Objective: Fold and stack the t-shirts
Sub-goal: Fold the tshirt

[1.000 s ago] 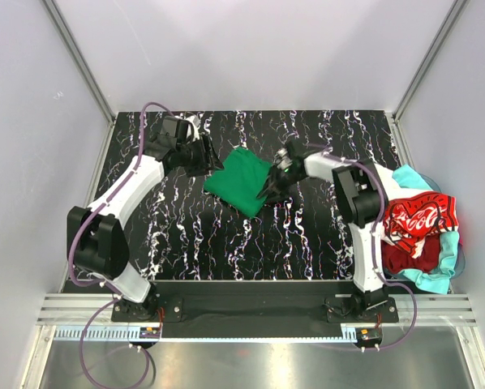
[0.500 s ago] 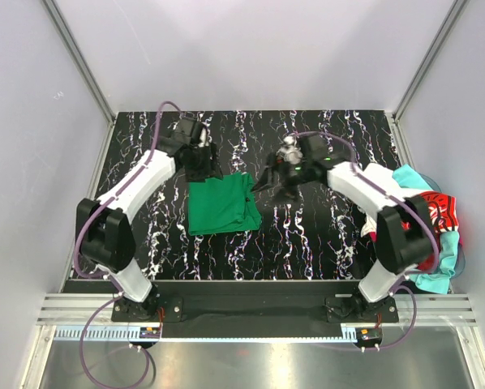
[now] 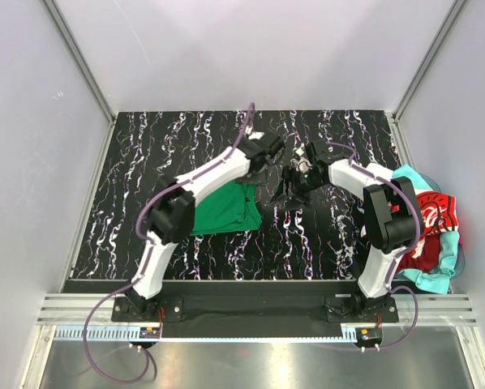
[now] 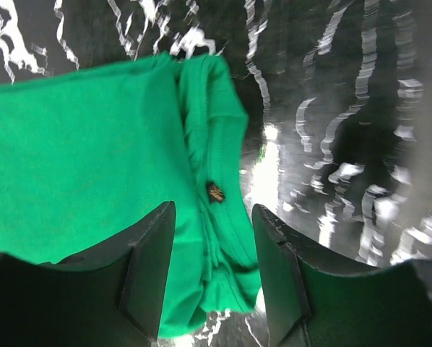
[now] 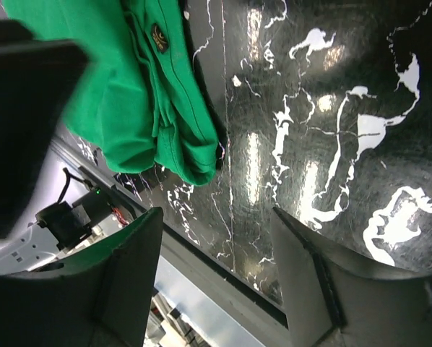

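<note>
The folded green shirt lies left of centre, its right edge just beneath the nearer left gripper, jaws apart and empty, while the right gripper, wide and empty, hangs just beside it

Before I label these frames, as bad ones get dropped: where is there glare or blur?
Top external: evenly lit, sharp, no strong glare on the table. Left wrist: white glare patches on the table right of the green t-shirt, cloth sharp. Right wrist: reflected light streaks on the table; a dark out-of-focus shape blurs the upper left.
</note>
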Tool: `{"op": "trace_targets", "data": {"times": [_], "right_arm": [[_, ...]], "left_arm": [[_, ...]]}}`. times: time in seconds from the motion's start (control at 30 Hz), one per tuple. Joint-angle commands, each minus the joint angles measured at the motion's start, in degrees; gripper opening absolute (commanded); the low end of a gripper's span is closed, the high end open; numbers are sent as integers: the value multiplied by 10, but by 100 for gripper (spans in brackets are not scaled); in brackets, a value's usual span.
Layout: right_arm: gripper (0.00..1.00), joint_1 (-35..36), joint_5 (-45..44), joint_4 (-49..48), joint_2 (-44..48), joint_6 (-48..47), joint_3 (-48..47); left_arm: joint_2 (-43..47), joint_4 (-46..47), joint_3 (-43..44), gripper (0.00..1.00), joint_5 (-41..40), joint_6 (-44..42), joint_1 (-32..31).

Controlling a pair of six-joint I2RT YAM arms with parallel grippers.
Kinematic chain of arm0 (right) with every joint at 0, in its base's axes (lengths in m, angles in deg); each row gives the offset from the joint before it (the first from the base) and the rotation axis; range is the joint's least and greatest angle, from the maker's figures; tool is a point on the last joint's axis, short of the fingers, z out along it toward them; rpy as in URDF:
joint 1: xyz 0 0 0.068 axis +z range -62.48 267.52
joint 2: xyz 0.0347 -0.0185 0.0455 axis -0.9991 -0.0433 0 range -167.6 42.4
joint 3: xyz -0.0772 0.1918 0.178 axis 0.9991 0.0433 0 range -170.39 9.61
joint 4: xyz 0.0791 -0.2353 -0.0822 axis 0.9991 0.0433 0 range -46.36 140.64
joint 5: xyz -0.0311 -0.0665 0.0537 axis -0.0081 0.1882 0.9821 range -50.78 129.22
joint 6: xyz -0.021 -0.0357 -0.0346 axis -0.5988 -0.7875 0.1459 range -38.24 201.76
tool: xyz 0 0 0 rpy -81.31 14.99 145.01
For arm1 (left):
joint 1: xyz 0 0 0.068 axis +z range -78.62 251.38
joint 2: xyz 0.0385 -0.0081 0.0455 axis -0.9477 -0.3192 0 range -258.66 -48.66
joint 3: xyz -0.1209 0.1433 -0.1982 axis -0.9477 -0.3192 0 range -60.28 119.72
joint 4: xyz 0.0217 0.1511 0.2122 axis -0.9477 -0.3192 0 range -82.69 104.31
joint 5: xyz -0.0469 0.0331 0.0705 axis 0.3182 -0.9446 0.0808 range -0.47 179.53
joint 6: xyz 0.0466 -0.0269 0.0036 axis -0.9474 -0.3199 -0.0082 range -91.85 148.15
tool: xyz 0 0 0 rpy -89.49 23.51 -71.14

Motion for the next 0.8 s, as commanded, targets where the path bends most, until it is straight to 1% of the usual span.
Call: {"op": "trace_targets", "data": {"times": [0.0, 0.03, 0.1, 0.27, 0.4, 0.53, 0.57, 0.63, 0.67, 0.7, 0.73, 0.77], "right_arm": [[68, -1, 6, -41, 7, 4, 4], [70, -1, 7, -38, 6, 1, 10], [72, -1, 9, -38, 5, -2, 13], [72, -1, 15, -51, 4, 12, 20], [71, -1, 22, -57, -12, 25, 17], [67, -1, 37, -86, -32, 47, 20], [63, -1, 41, -92, -36, 52, 23], [60, -1, 47, -106, -45, 63, 23], [55, -1, 51, -111, -50, 72, 23], [53, 0, 55, -119, -57, 76, 18], [52, 2, 58, -124, -61, 78, 16], [47, 2, 64, -128, -65, 83, 11]], "left_arm": [[-27, -75, 39, 54, -107, 44, -14], [-32, -78, 40, 57, -115, 52, -16], [-47, -85, 45, 60, -117, 63, -16], [-71, -105, 53, 60, -138, 82, -21], [-84, -102, 46, 59, -130, 88, -22], [-88, -98, 41, 54, -123, 89, -22], [-84, -92, 35, 52, -118, 84, -22], [-83, -87, 32, 50, -115, 80, -22], [-82, -85, 29, 46, -114, 78, -22], [-82, -83, 28, 43, -112, 75, -22], [-82, -82, 27, 43, -113, 73, -22], [-82, -81, 26, 36, -113, 71, -22]]}}
